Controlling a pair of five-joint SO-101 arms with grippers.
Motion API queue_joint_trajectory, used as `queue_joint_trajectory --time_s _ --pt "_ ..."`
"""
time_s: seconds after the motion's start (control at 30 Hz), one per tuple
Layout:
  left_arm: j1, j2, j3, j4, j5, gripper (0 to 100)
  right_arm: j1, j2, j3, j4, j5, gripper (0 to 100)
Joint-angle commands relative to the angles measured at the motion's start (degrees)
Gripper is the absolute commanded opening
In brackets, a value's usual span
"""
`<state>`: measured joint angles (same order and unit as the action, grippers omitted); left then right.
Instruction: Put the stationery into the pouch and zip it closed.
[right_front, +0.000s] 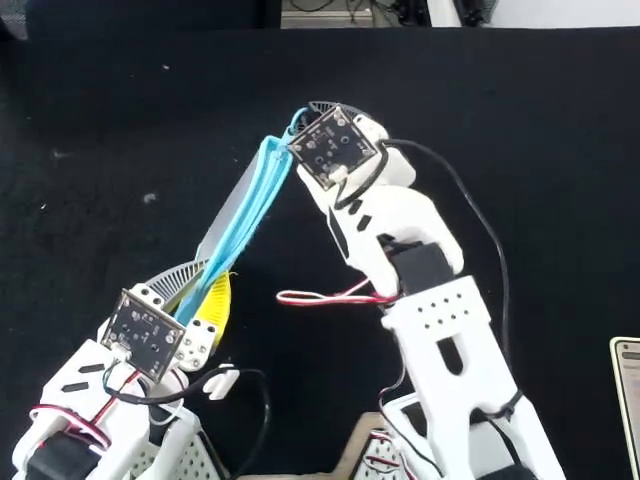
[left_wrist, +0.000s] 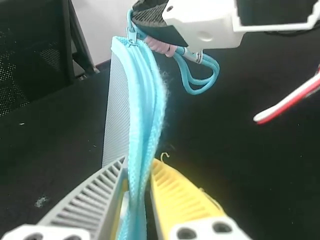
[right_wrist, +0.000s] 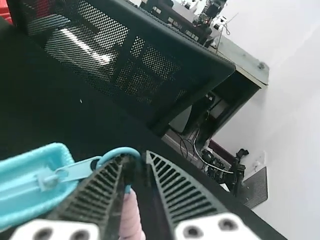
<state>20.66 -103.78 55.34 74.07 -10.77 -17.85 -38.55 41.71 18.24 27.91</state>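
Now we see the pouch (right_front: 243, 205) stretched over the black tabletop (right_front: 90, 130) between our two hands. Our left hand (right_front: 205, 287) is clamped on one end, its grey and yellow fingers pressing the blue edge. Our right hand (right_front: 298, 128) pinches the zipper pull (right_wrist: 75, 169) at the opposite end.
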Motion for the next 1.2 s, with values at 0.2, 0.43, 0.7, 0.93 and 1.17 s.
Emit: queue_joint_trajectory --time_s 0.2,0.43,0.7,0.93,1.17 --pt "0.31 -0.70 -1.10 0.62 -0.44 3 4.04 -1.63 -4.70 -1.76 -0.35 1.1" --pt "0.31 -0.70 -1.10 0.62 -0.35 3 -0.62 -7.08 -4.35 7.91 -9.58 16.4" --pt "0.31 -0.70 -1.10 0.62 -0.18 3 -7.65 -15.16 -4.44 16.97 -14.33 22.9" --pt "0.31 -0.70 -1.10 0.35 -0.09 3 -13.98 -22.99 -4.09 30.86 -14.42 22.9" --pt "-0.22 -0.70 -2.59 0.62 -0.09 3 -9.85 -28.44 -2.59 41.49 -14.51 22.3"
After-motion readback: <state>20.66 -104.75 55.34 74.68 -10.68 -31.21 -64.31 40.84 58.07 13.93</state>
